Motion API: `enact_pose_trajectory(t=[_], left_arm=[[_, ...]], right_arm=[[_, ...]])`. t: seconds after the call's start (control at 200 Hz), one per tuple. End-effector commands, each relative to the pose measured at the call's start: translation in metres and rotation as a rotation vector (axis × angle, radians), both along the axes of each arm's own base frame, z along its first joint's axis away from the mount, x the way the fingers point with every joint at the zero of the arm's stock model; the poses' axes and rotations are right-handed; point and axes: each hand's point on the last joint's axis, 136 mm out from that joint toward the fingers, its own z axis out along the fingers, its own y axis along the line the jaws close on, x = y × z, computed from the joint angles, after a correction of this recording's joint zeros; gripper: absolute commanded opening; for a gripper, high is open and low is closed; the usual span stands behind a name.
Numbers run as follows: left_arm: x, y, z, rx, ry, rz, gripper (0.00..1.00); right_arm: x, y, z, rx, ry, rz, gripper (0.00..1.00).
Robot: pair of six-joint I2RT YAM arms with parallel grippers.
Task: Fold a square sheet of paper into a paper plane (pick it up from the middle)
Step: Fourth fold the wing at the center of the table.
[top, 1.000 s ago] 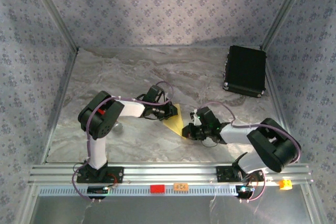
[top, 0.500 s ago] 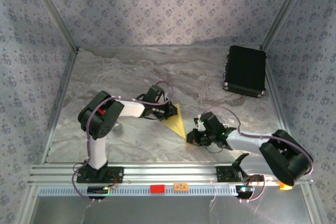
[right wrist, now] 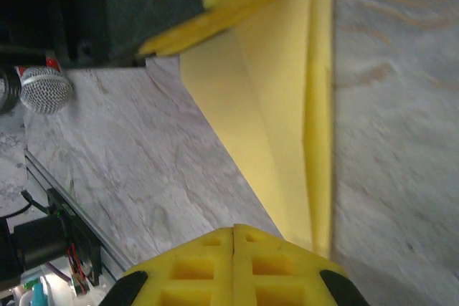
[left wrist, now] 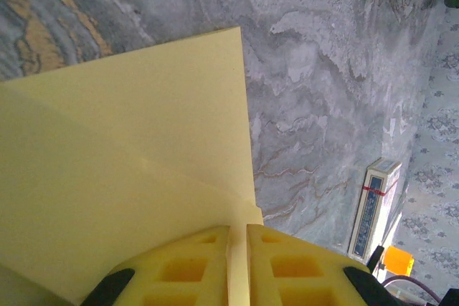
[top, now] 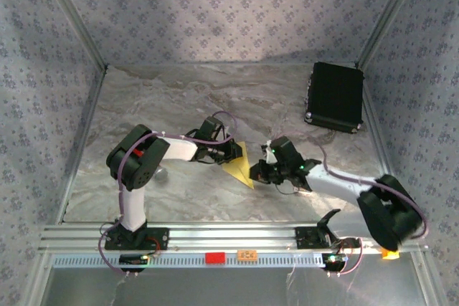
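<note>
The square sheet of paper (top: 242, 165) lies mid-table, folded into a pointed yellow triangle with stacked layers; as a paper plane it is still a broad wedge. My left gripper (top: 229, 153) is at its upper left edge. In the left wrist view the left gripper (left wrist: 238, 238) is shut on a raised fold of the paper (left wrist: 143, 155). My right gripper (top: 258, 175) sits at the sheet's lower right tip. In the right wrist view the right gripper (right wrist: 234, 238) is shut with nothing in it, just left of the paper's (right wrist: 287, 105) narrow end. I cannot tell whether it touches.
A black rectangular case (top: 335, 96) lies at the back right. A small printed card (left wrist: 373, 206) lies under the right forearm. A metal mesh ball (right wrist: 43, 87) sits by the left arm. The rail (top: 229, 238) runs along the near edge.
The right arm drew back toward the near edge, then rose a little at the paper's lower right tip. The left gripper and the paper stayed put.
</note>
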Motion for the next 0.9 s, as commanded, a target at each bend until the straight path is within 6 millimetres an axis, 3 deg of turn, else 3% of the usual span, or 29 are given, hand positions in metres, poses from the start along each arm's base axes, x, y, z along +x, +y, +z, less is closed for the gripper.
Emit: enact_pose_trajectory(t=[0.0,0.27,0.375,0.68,0.795,0.894], left_arm=[[-0.006,0.016,-0.026,0.087,0.040,0.030,0.13],[-0.007,0.015,-0.026,0.085,0.042,0.029,0.13],[-0.007,0.016,-0.027,0.086,0.044,0.029,0.13],[-0.007,0.016,-0.027,0.088,0.044,0.029,0.13],[-0.006,0.016,-0.028,0.090,0.045,0.029,0.13],[-0.007,0.016,-0.028,0.092,0.045,0.027,0.13]], right_arm=[[0.019,0.021,0.001,0.022,-0.008,0.014,0.05],[0.045,0.038,-0.012,0.020,0.017,-0.002,0.05],[0.050,0.035,-0.024,-0.024,0.039,-0.019,0.05],[0.019,0.009,-0.074,-0.102,0.160,-0.054,0.04],[0.015,0.006,-0.076,-0.087,0.164,-0.064,0.04],[0.019,0.009,-0.066,-0.067,0.141,-0.061,0.04]])
